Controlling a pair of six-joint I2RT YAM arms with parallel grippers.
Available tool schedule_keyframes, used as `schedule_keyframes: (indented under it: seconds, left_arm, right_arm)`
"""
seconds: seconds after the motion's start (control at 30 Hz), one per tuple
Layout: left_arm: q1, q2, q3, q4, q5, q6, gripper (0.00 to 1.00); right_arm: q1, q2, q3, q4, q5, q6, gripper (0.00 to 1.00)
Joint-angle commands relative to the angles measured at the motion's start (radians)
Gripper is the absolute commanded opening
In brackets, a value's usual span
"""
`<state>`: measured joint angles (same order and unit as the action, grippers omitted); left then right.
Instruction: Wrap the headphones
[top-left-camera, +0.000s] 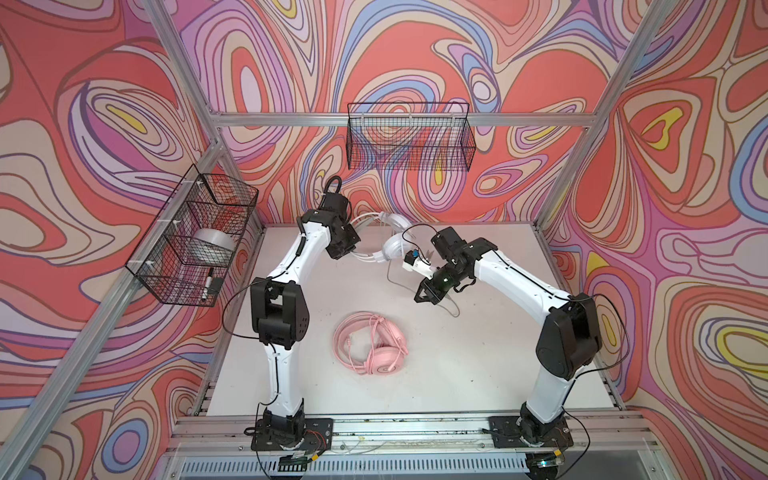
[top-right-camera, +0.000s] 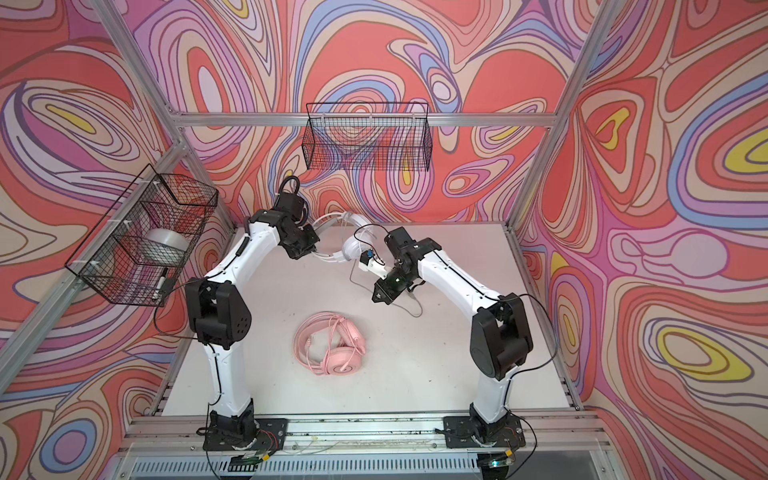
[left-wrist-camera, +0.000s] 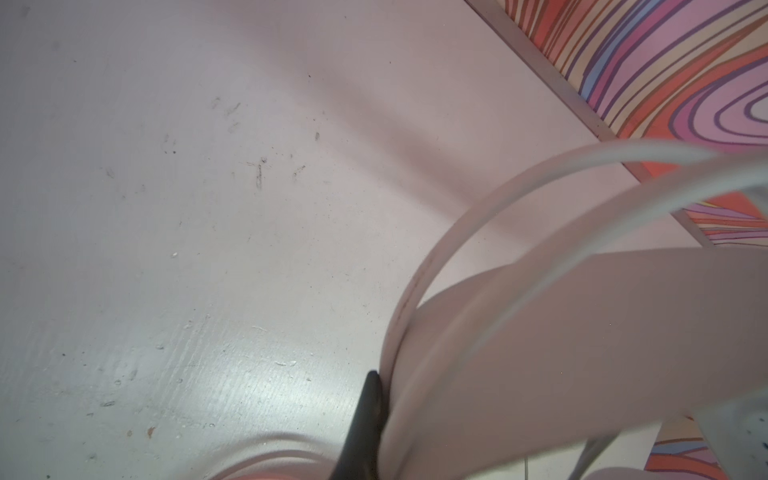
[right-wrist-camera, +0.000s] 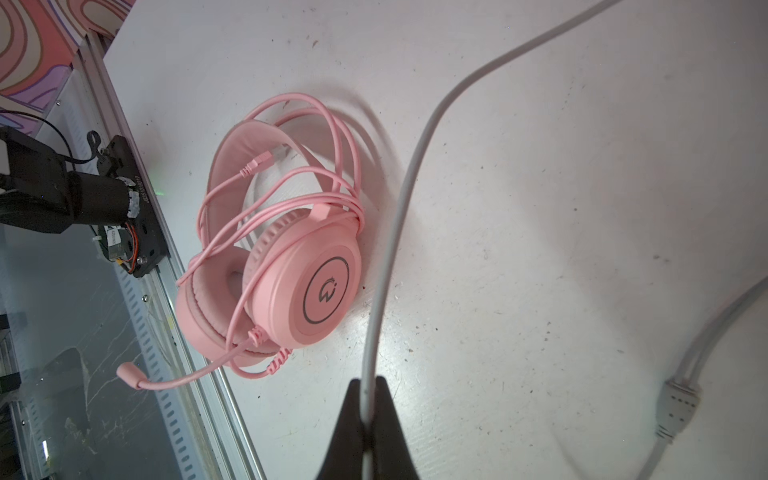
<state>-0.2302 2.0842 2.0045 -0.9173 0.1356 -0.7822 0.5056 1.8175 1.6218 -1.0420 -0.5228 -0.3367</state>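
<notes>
- Pink headset (top-left-camera: 372, 345): lies on the table (top-left-camera: 478, 374), front centre, clear of both arms. Its pink cable is looped loosely around the band and cups, with the plug end resting inside the band arc. The boom mic (right-wrist-camera: 129, 374) sticks out toward the front rail.
- Right gripper (right-wrist-camera: 368, 386): mid-table, beyond the pink headset and to its right. The jaws are pinched together on the grey cable (right-wrist-camera: 399, 208), which runs out between the fingertips.
- Splitter (right-wrist-camera: 677, 411): a grey junction on the same cable, hanging in the air beside the right gripper.
- White headset (top-left-camera: 392, 245): far centre of the table, close to the back wall, between the two wrists. Cannot tell whether its cups rest on the surface or hang.
- Left gripper (top-left-camera: 340, 249): at the far left of the white headset, clamped tight on its headband (left-wrist-camera: 540, 332). The wrist view shows one dark finger (left-wrist-camera: 365, 415) pressed flat to the band; the other is hidden behind it.
- Side basket (top-left-camera: 174, 286): on the left wall, holding a tape roll (top-left-camera: 212, 245) and a marker (top-left-camera: 208, 284).
- Back basket (top-left-camera: 409, 137): hangs on the far rail.
</notes>
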Motion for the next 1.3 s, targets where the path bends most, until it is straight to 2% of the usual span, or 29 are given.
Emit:
schedule_keyframes:
  seconds: [0.0, 0.27, 0.6, 0.83, 1.27]
  left_arm:
    - [-0.032, 0.027, 0.053, -0.042, -0.033, -0.007, 0.00]
    - [-0.089, 0.078, 0.083, -0.103, -0.084, 0.033, 0.00]
    - [-0.111, 0.092, 0.122, -0.186, -0.114, 0.197, 0.00]
    - [-0.117, 0.114, 0.175, -0.269, -0.106, 0.327, 0.00]
    - [-0.118, 0.071, 0.129, -0.236, -0.026, 0.453, 0.00]
  right_arm:
    - [0.007, -0.009, 0.051, -0.072, 0.021, -0.044, 0.00]
    - [0.006, 0.012, 0.140, -0.110, 0.039, -0.053, 0.00]
    - [-0.005, 0.038, 0.219, -0.093, 0.195, -0.020, 0.00]
    - [-0.056, 0.117, 0.338, -0.094, 0.231, 0.045, 0.00]
    - [-0.148, 0.290, 0.523, -0.085, 0.244, 0.151, 0.00]
